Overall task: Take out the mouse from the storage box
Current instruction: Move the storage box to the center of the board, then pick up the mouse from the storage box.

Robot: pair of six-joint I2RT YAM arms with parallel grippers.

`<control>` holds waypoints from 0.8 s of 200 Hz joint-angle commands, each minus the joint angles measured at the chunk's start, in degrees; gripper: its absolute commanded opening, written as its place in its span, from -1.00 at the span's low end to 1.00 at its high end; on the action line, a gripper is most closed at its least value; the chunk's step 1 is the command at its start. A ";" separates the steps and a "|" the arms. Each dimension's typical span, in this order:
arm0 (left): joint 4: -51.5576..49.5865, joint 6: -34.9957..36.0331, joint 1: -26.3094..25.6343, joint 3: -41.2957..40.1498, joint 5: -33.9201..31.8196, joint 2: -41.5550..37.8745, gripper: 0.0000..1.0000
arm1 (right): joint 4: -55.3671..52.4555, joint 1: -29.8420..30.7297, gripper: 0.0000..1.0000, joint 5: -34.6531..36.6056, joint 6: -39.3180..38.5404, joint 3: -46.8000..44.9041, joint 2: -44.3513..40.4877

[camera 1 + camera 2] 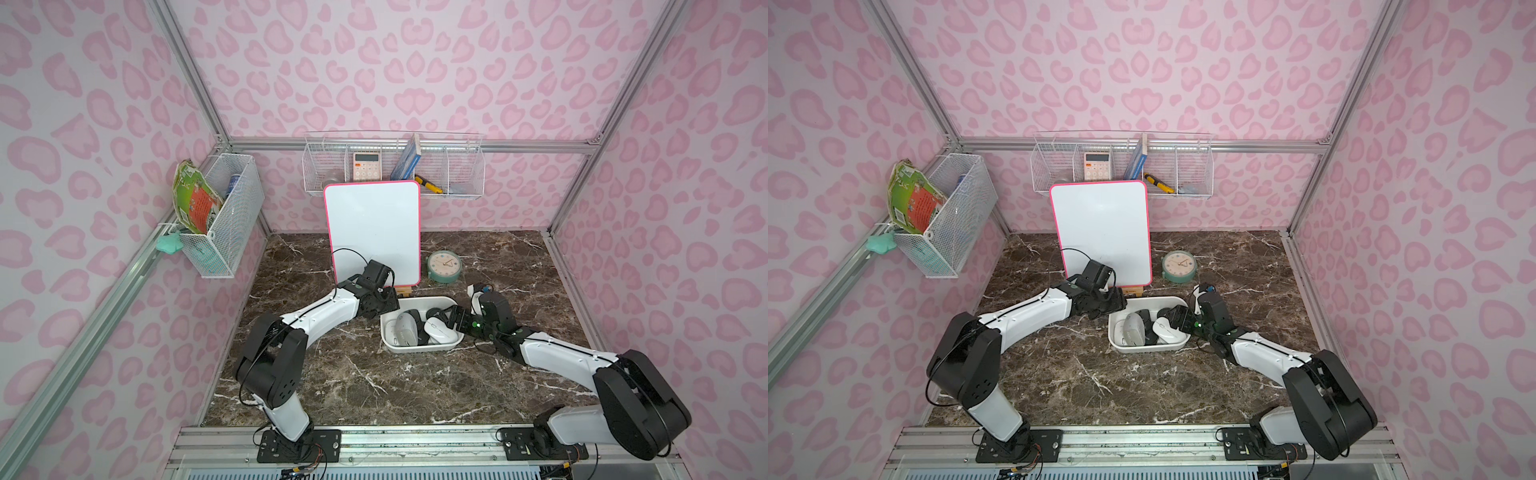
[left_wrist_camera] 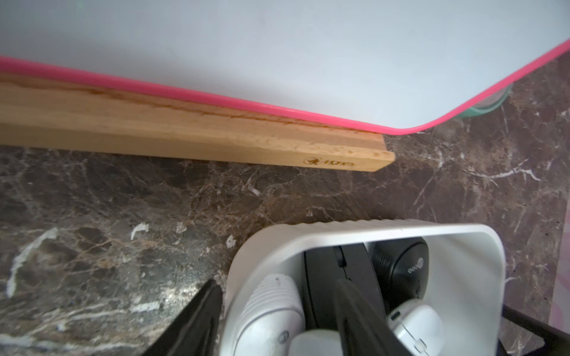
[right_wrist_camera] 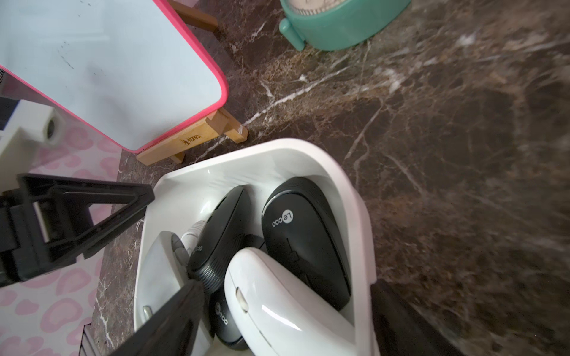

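The white storage box [image 1: 419, 349] [image 1: 1142, 348] sits mid-table and holds several mice. A glossy white mouse [image 3: 277, 302] [image 1: 438, 330] lies on top beside two black mice [image 3: 302, 228] [image 3: 222, 222], and a grey-white mouse [image 2: 271, 308] [image 1: 405, 328] lies along the left wall. My left gripper [image 2: 277, 286] [image 1: 388, 307] is open at the box's far left corner. One finger [image 2: 200, 317] is outside the wall, the other inside. My right gripper [image 3: 290, 286] [image 1: 451, 318] is open and straddles the white mouse and the box's right wall.
A pink-rimmed whiteboard [image 1: 372, 232] on a wooden stand [image 2: 216, 138] stands just behind the box. A teal clock [image 1: 444, 266] lies to its right. Wire baskets hang on the back wall [image 1: 395, 166] and the left wall [image 1: 220, 220].
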 commanded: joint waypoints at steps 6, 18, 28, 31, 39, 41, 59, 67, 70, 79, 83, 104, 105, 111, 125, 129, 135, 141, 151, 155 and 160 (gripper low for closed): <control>-6.15 4.83 0.08 -1.90 -3.69 -5.18 0.59 | -4.38 -0.40 0.76 5.80 -5.30 -0.40 -4.26; -9.45 6.43 -0.14 -2.15 -4.03 -7.78 0.64 | -5.61 -0.52 0.77 7.31 -6.75 -0.87 -6.76; -11.48 7.43 -1.16 -2.81 -4.44 -10.79 0.68 | -6.43 -0.49 0.77 7.58 -8.17 -1.10 -8.65; -11.71 7.59 -1.76 -3.19 -4.70 -11.61 0.71 | -6.55 -0.54 0.77 7.72 -8.54 -1.17 -9.19; -11.84 7.87 -3.52 -4.45 -5.29 -13.70 0.79 | -6.35 -0.48 0.77 7.94 -9.50 -2.25 -10.59; -11.83 7.93 -3.93 -4.67 -5.26 -14.13 0.81 | -6.02 -0.50 0.77 8.09 -9.67 -2.52 -10.92; -11.72 7.62 -7.75 -5.32 -3.11 -15.76 0.86 | -3.69 -0.48 0.77 10.04 -10.13 -5.41 -12.79; -12.08 7.09 -9.43 -4.90 -2.76 -15.68 0.86 | -2.90 -0.53 0.77 10.08 -10.08 -6.05 -13.23; -12.18 6.90 -10.00 -4.67 -2.73 -15.56 0.86 | -2.95 -0.53 0.77 10.19 -10.01 -6.09 -13.33; -12.23 6.22 -11.51 -4.18 -2.55 -15.10 0.86 | -3.17 -0.52 0.77 9.52 -10.07 -6.08 -13.67; -12.12 5.96 -12.10 -4.00 -2.46 -14.79 0.86 | -3.11 -0.53 0.77 9.14 -10.16 -6.02 -13.77; -11.15 4.63 -13.71 -3.00 -2.15 -12.15 0.85 | -2.57 -0.40 0.77 8.37 -10.10 -6.64 -14.49; -11.14 4.54 -13.75 -2.90 -2.15 -11.98 0.85 | -2.54 -0.42 0.77 8.32 -10.03 -6.64 -14.55; -11.08 4.09 -13.95 -2.38 -2.15 -11.02 0.86 | -2.26 -0.44 0.77 8.22 -9.71 -7.11 -14.84; -10.65 3.28 -14.36 -1.21 -2.00 -8.30 0.85 | -1.31 -0.29 0.77 7.35 -9.17 -8.05 -15.67; -10.50 3.08 -14.40 -0.86 -2.04 -7.53 0.86 | -1.06 -0.27 0.77 7.15 -9.04 -8.38 -15.93; -10.17 2.74 -14.40 -0.47 -1.97 -6.49 0.86 | -0.63 -0.12 0.77 7.12 -8.92 -8.91 -16.26; -9.80 2.43 -14.40 -0.07 -1.89 -5.53 0.86 | -0.34 0.00 0.77 7.21 -8.77 -9.38 -16.66; -9.59 1.73 -14.40 0.55 -2.06 -4.18 0.86 | -0.41 0.08 0.77 7.21 -8.48 -9.66 -17.24; -9.51 1.45 -14.34 0.69 -1.99 -3.77 0.86 | -0.64 0.01 0.77 7.19 -8.40 -9.74 -17.41; -9.17 1.09 -14.11 0.79 -1.62 -3.33 0.87 | -0.88 0.02 0.77 7.21 -8.25 -9.79 -17.66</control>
